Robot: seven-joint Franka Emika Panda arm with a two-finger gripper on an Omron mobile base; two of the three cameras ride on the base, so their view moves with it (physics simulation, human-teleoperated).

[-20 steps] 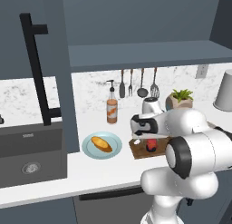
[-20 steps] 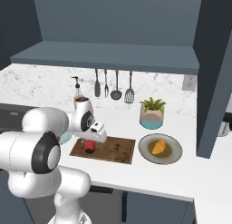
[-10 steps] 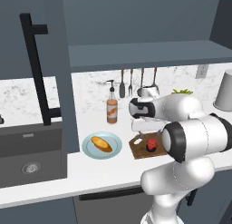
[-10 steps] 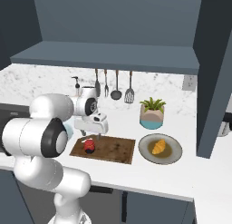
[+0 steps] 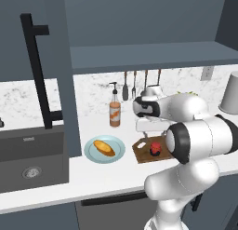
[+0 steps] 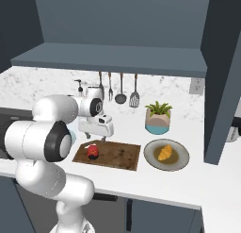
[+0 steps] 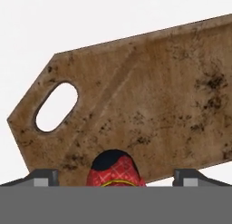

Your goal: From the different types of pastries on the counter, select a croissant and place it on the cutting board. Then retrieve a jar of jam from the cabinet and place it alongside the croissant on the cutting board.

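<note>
Hand view: jam jar point(image 7: 115, 169) on the cutting board point(image 7: 149, 109), low in the frame between the two fingertips point(image 7: 41, 175).
Jaws stand apart, one tip on each side of the jar, neither touching it. In the right base view the gripper point(image 6: 97, 131) hangs just above the board's left end, and a croissant point(image 6: 164, 152) lies on a grey plate point(image 6: 151, 155) right of the board. In the left base view another pastry point(image 5: 104, 148) sits on a blue plate point(image 5: 90, 154) at centre-left.

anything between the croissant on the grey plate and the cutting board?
Nothing visible. The croissant sits on its grey plate just right of the cutting board. The board's near end is bare; the jam jar stands at the far end.
</note>
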